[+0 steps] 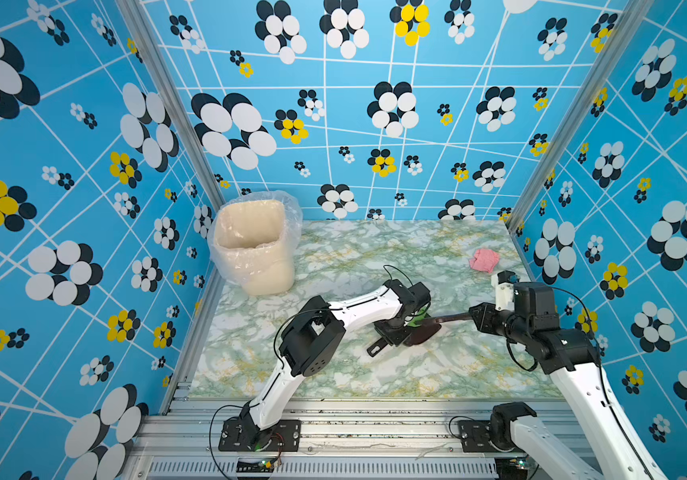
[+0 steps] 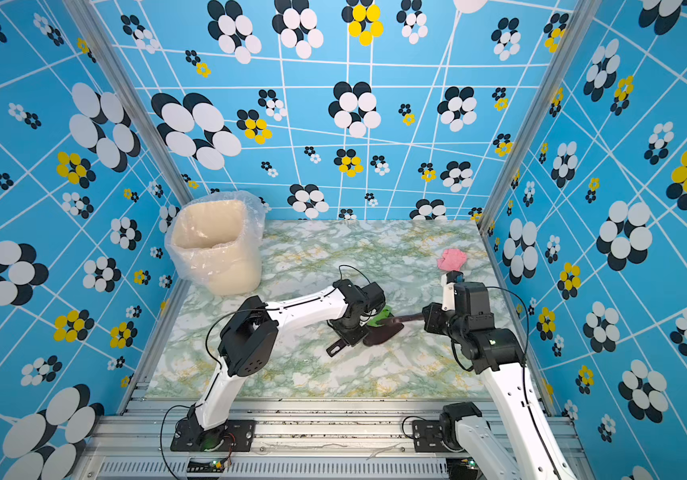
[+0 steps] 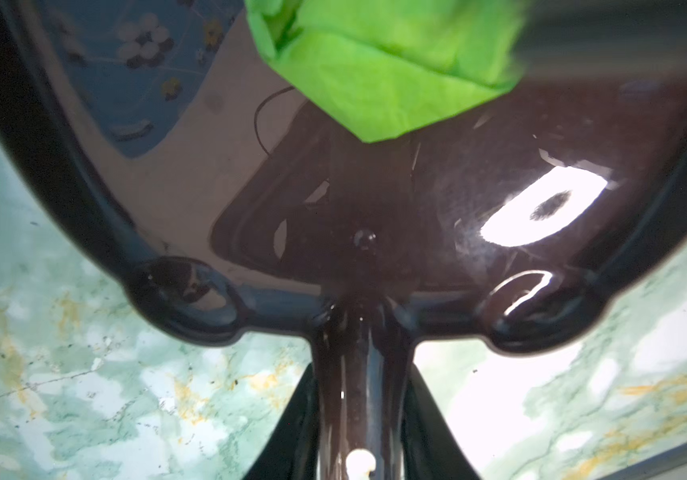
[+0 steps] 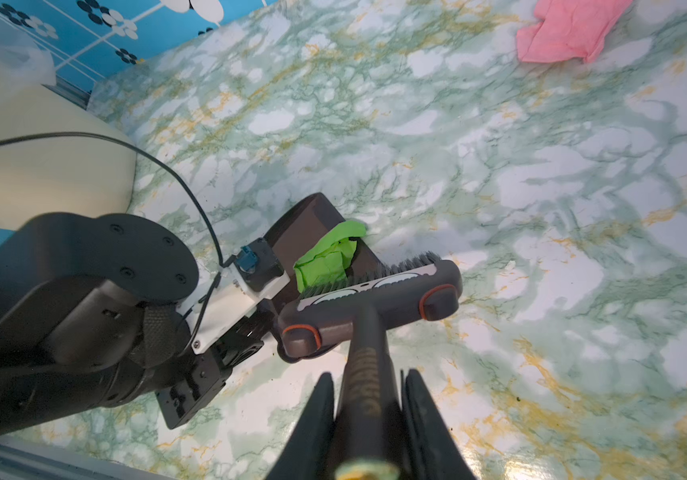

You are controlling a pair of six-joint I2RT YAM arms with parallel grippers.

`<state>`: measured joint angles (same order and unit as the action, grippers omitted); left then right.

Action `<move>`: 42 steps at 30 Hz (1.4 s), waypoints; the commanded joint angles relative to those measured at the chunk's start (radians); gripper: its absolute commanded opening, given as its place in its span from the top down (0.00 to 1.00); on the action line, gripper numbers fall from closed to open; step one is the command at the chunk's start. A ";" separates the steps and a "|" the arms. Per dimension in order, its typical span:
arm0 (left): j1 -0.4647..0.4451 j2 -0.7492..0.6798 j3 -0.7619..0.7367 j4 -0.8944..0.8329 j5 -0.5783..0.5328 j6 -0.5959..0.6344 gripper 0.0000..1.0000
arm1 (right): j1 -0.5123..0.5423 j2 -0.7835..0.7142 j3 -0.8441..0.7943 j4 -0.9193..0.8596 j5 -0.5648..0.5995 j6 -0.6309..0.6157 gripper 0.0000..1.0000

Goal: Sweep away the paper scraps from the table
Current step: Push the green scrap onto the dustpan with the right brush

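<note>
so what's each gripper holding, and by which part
The left gripper is shut on the dustpan, by its handle. The right gripper is shut on the brush, by its handle.

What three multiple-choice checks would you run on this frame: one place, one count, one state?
1. Where is the green scrap?
A. in the bin
B. on the dustpan, next to the brush
C. beside the pink scrap

2. How many scraps show in both top views?
A. one
B. two
C. five

3. The right tool is:
A. open, holding nothing
B. shut on the pink scrap
C. shut on the brush handle

Key:
1 B, the right wrist view shows it lying on the pan by the bristles.
2 B, only the green and the pink one appear.
3 C, it clamps the handle.
</note>
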<state>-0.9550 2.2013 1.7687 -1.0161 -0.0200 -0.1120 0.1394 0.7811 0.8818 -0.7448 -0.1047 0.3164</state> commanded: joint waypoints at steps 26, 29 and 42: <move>0.008 -0.028 -0.038 0.000 -0.020 -0.020 1.00 | 0.009 0.154 -0.083 0.234 -0.050 -0.019 1.00; 0.008 -0.027 -0.034 0.002 -0.023 -0.020 1.00 | 0.011 0.138 -0.087 0.167 -0.082 -0.033 1.00; 0.010 -0.079 -0.065 0.024 -0.063 -0.026 1.00 | 0.010 0.001 -0.056 0.133 0.051 0.065 1.00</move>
<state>-0.9550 2.1792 1.7275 -0.9855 -0.0502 -0.1204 0.1459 0.8120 0.7937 -0.6071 -0.1265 0.3275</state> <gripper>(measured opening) 0.298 0.265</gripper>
